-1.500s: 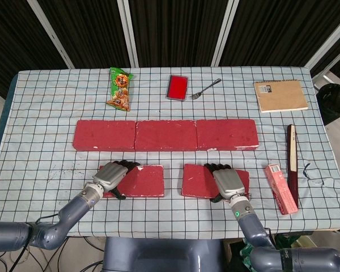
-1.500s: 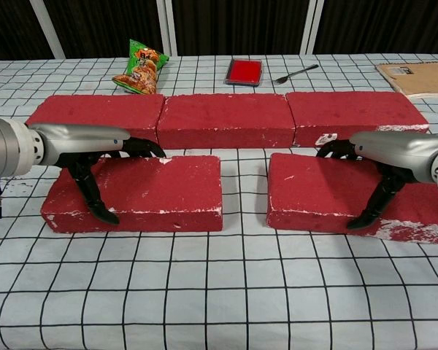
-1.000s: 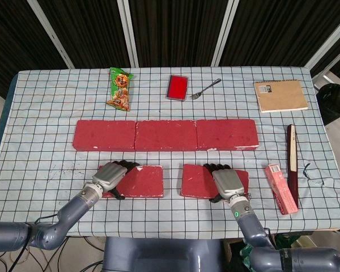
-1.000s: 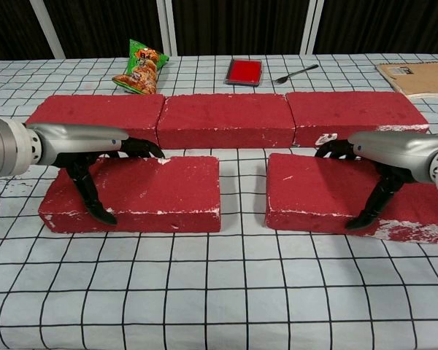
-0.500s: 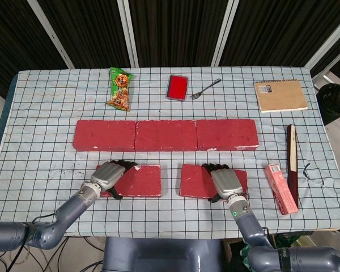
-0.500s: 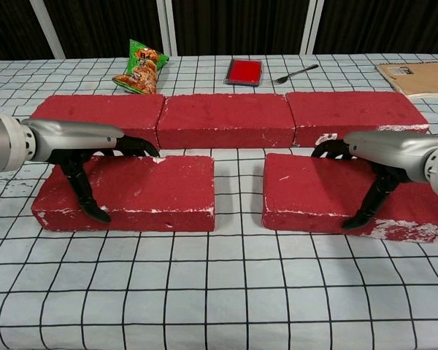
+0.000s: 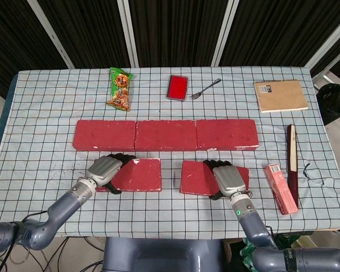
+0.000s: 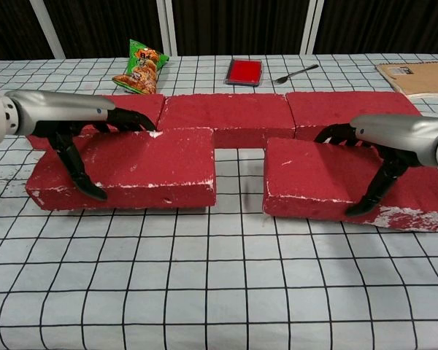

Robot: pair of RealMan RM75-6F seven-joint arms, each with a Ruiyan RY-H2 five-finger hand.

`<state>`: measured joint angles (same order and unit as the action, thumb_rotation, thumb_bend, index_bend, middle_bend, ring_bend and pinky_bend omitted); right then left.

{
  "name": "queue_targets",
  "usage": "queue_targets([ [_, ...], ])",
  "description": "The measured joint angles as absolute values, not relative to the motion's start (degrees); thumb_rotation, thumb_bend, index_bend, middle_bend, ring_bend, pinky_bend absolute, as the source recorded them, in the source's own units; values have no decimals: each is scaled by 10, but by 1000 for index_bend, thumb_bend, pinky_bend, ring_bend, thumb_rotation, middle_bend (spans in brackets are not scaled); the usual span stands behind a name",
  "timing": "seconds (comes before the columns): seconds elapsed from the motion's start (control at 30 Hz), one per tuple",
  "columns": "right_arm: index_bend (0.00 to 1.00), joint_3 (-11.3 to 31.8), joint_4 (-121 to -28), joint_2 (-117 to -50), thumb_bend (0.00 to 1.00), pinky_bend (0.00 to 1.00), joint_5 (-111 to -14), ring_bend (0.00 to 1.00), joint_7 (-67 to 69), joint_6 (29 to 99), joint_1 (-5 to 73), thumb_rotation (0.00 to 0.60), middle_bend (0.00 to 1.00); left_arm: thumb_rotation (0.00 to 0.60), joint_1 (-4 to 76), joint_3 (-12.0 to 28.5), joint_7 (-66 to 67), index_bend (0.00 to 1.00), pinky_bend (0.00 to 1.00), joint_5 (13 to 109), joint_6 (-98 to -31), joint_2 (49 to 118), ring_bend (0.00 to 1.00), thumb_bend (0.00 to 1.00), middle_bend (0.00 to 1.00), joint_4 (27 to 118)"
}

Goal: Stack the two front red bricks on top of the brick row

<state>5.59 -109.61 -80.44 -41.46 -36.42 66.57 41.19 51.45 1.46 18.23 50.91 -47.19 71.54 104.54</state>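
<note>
Three red bricks form the brick row (image 7: 165,135) (image 8: 226,115) across the table's middle. In front of it, my left hand (image 7: 103,170) (image 8: 66,131) grips the left front brick (image 7: 137,174) (image 8: 142,166) at its left end and holds it raised off the cloth. My right hand (image 7: 229,178) (image 8: 394,142) grips the right front brick (image 7: 197,178) (image 8: 314,179) near its right end; that brick is also lifted, a little lower. In the chest view both raised bricks partly hide the row behind them.
A snack bag (image 7: 120,88), a red tin (image 7: 177,86) and a fork (image 7: 205,88) lie behind the row. A notebook (image 7: 280,95) sits far right. A pink box (image 7: 280,188) and a dark stick (image 7: 292,164) lie right of my right hand.
Both hands have lifted their front bricks off the cloth. The left brick rose more and shifted slightly left; the right brick rose a little.
</note>
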Motion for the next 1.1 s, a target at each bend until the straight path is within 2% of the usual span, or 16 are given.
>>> queue_targets([
  [0.2,200,65,-1112,-765,49,189,-429,206,-347,668,406,600,222,600,512,32,168,167,178,522,-477,672,95,240,188,1053],
  [0.63,200,107,-1091,-679,49,189,-435,206,-298,598,426,600,222,600,558,67,142,169,168,486,-389,642,92,240,187,953],
  [0.8,200,126,-1051,-664,49,189,-423,206,-284,543,453,600,222,600,576,81,113,169,165,489,-344,654,82,239,187,895],
  [1.1,200,139,-919,-669,49,190,-399,205,-246,425,504,600,219,600,600,85,72,169,161,499,-269,708,82,239,186,761],
])
